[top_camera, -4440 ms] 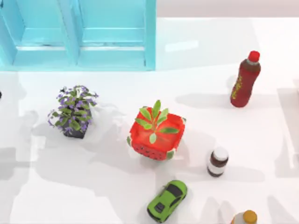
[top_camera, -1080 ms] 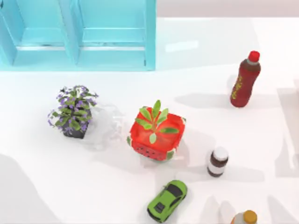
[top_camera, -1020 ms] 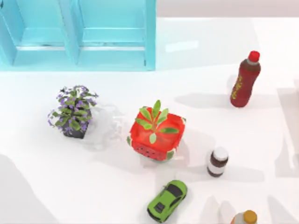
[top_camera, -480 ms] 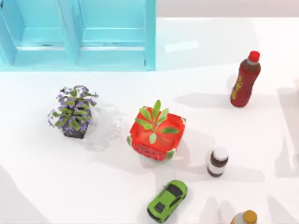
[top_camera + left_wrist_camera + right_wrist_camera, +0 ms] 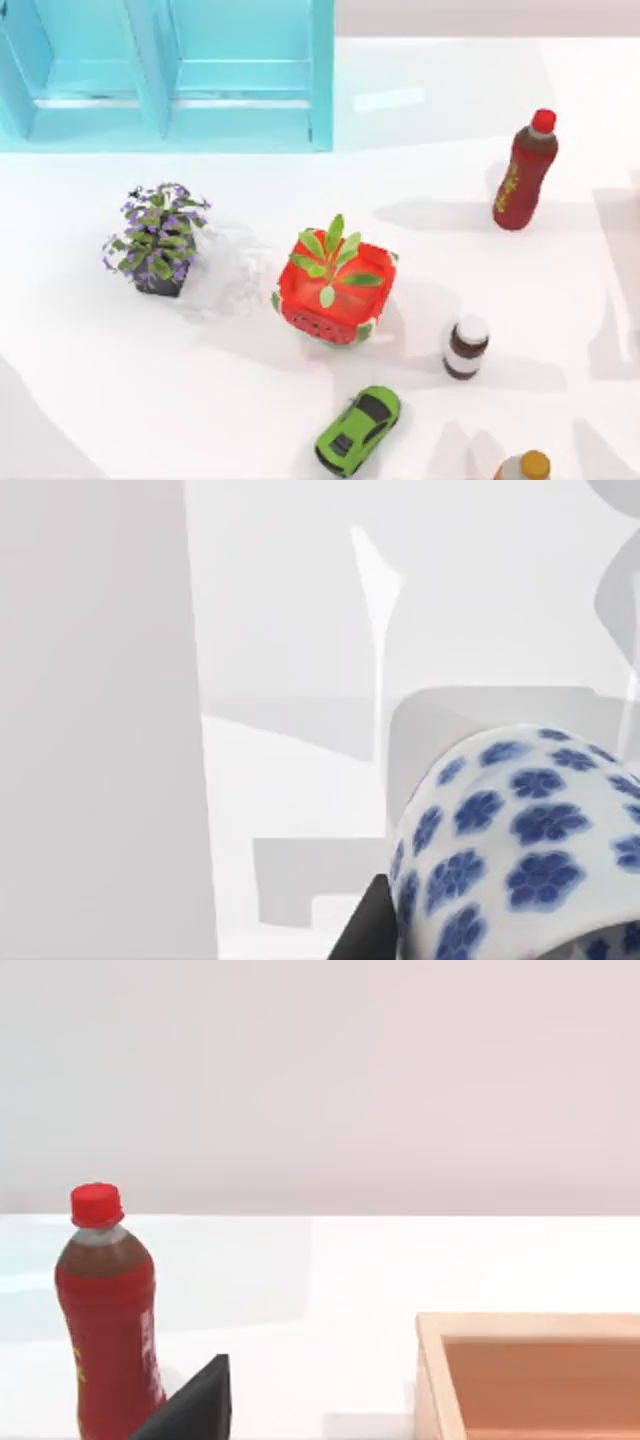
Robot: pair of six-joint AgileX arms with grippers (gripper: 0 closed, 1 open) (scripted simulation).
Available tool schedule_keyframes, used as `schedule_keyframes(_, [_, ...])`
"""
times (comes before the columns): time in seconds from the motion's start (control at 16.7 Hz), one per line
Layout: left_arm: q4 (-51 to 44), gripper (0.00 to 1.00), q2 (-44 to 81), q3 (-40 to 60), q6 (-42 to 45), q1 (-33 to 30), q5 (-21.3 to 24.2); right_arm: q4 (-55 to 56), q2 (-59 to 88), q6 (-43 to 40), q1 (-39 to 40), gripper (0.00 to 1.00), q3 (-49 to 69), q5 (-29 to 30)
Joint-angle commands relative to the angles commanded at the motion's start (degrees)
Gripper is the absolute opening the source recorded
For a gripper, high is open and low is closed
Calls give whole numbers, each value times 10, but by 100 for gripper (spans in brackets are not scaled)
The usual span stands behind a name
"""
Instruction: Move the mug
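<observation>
One dark fingertip (image 5: 372, 925) of the left hand shows low in the left wrist view; one dark fingertip (image 5: 195, 1402) of the right hand shows low in the right wrist view.

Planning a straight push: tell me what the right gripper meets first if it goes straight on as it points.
Probably nothing near: between the red-capped dark red plastic bottle and the open light wooden box, the right gripper faces bare white table. Depth is unclear, so the bottle may be grazed.
</observation>
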Motion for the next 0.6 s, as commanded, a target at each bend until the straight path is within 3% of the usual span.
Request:
schedule_keyframes(0.24, [0,98,0,0,0,0,0,0,0,0,0,100,0,0])
schedule_keyframes(0.6, [0,100,0,0,0,0,0,0,0,0,0,100,0,0])
